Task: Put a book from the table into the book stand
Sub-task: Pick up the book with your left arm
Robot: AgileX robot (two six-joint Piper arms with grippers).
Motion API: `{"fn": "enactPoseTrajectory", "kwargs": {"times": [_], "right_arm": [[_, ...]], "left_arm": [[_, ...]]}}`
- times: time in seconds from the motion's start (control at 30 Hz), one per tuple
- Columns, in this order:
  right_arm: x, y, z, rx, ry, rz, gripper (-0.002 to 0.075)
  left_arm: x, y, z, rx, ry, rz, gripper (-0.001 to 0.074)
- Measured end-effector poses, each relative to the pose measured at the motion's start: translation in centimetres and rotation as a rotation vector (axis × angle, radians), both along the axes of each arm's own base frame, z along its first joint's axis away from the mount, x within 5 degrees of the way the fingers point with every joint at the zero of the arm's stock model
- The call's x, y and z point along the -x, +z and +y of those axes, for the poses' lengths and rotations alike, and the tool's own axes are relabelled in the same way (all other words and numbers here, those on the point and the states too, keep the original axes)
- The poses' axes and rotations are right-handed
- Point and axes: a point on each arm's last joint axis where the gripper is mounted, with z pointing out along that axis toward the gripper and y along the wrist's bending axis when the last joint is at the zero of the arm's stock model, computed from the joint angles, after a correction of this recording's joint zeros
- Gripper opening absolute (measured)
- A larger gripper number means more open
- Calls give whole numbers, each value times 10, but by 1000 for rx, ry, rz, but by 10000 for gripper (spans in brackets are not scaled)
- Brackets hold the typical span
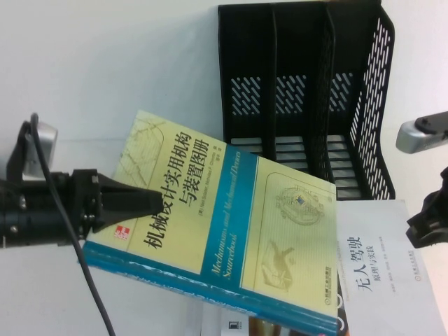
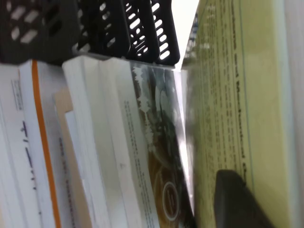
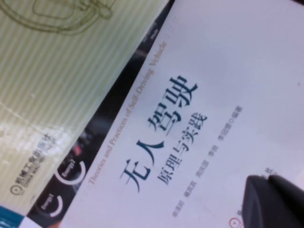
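High view shows left gripper (image 1: 143, 203) clamping the tilted pale-yellow book (image 1: 231, 231) before the book stand (image 1: 308, 98); right gripper (image 1: 427, 224), fingers unclear, hovers right.

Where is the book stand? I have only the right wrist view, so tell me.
Observer: The book stand stands at the far side of the table, beyond the book, and its three slots are empty.
Operator: Report what holds the book.
Observer: The left gripper, reaching in from the left, is clamped on the book's left edge by the red logo.
Operator: Place the right gripper for me.
Observer: The right gripper hangs at the right edge of the high view, above the white book, apart from the yellow one.
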Motion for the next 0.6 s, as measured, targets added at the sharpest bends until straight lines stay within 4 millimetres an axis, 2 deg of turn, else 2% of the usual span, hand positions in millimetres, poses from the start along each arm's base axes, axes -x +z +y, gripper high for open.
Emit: {"fn": "enactPoseTrajectory", "kwargs": {"times": [0.17,0.47,0.6], "right_arm": [[2,7,-1,-6,-7,-25,-2],[2,7,-1,-7,-10,-26,-2],[1,7,-1,-8,-12,-31,-2]], "left_arm": [[2,22,2,-82,-32,-37,200],[1,27,3,-92,-12,1,201],[-5,44,4,-117,0,-19,197]]}}
